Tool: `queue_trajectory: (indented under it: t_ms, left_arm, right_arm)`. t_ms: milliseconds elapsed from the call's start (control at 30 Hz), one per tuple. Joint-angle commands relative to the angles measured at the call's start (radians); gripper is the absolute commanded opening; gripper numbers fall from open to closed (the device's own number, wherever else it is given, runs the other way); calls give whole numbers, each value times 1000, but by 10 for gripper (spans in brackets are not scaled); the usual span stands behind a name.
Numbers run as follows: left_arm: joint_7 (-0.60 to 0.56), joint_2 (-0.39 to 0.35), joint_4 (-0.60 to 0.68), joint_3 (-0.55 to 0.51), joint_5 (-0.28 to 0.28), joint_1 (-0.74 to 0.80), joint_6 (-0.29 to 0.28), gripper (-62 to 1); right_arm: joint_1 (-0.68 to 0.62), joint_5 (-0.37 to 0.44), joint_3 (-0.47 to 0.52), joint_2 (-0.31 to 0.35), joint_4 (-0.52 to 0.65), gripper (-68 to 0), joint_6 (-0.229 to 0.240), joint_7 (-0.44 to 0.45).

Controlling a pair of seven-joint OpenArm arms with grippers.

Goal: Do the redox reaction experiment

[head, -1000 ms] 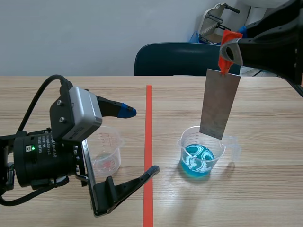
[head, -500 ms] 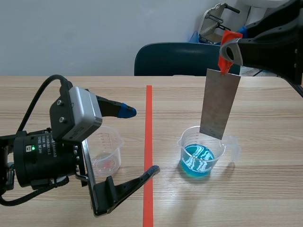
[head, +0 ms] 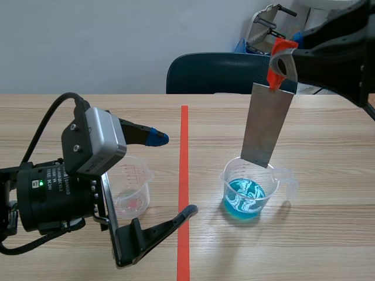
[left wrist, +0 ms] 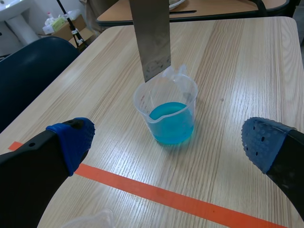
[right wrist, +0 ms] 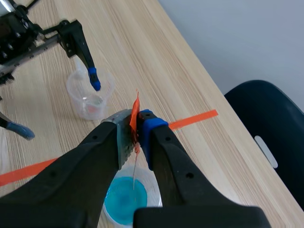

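A grey metal plate [head: 267,124] hangs upright from my right gripper [head: 277,71], which is shut on the orange-red tab at its top edge. Its lower edge sits at about rim height over a clear beaker of blue liquid [head: 248,189], clear of the liquid. From the right wrist the plate [right wrist: 134,174] shows edge-on under the gripper [right wrist: 136,131], above the blue beaker [right wrist: 124,198]. My left gripper [head: 172,175] rests open left of the tape line, beside an empty clear beaker [head: 132,187]. From the left wrist, the blue beaker [left wrist: 169,112] and plate [left wrist: 152,33] lie ahead of the gripper [left wrist: 168,142].
An orange-red tape line [head: 184,181] runs down the table's middle. A dark blue chair [head: 222,73] stands behind the far edge. In the right wrist view the empty beaker [right wrist: 90,93] sits by the left arm's blue-tipped finger [right wrist: 95,79].
The right gripper has shifted the plate slightly left over the blue beaker. The left arm has not moved.
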Motion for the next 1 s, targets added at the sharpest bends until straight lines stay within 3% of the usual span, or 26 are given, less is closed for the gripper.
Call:
queue_trajectory:
  t_ms: [0,333,700,967]
  left_arm:
    - [-14,2,18,-3,-6,-2,2,14]
    - [-13,2,18,-3,-6,-2,2,14]
    - [-10,2,18,-3,-5,-2,2,14]
    - [-10,2,18,-3,-5,-2,2,14]
  right_arm:
    - [12,0,-2,3,-17,-669,-3,32]
    - [12,-41,-55,1,-51,-669,1,109]
    - [12,-132,-105,-64,-91,-669,5,154]
    - [15,-157,-140,-81,-116,-669,5,184]
